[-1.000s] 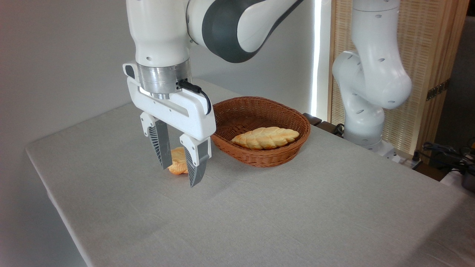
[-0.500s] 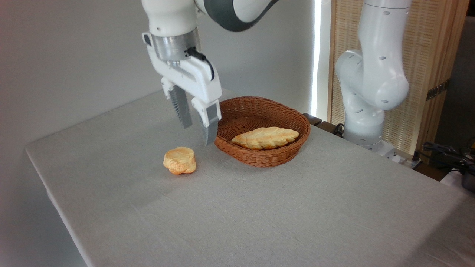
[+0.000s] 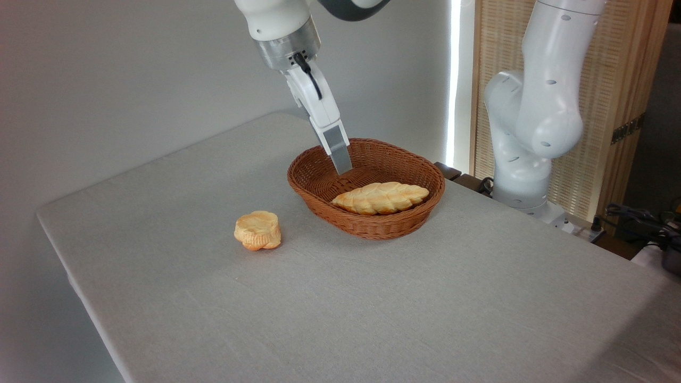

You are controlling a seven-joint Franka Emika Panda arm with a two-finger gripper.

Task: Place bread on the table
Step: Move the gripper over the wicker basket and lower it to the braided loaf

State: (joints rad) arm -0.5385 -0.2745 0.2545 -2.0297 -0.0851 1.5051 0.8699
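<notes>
Up from the small bun (image 3: 257,230) on the grey worktop (image 3: 340,298) go the fingers (image 3: 340,155), now above the basket (image 3: 367,223), ready to reach the bread (image 3: 381,197) inside; they hold nothing, and I cannot tell how wide they are

Arm reaching in from the upper frame, gripper (image 3: 341,159) pointing down and slightly right.

The white arm rises from its base at the right, bends at a bulky elbow joint, and passes out of the top of the frame; its wrist re-enters at upper centre with a silver flange and a black cable. The gripper is seen edge-on, so only one grey finger (image 3: 338,151) shows and the jaw gap cannot be judged.
</notes>
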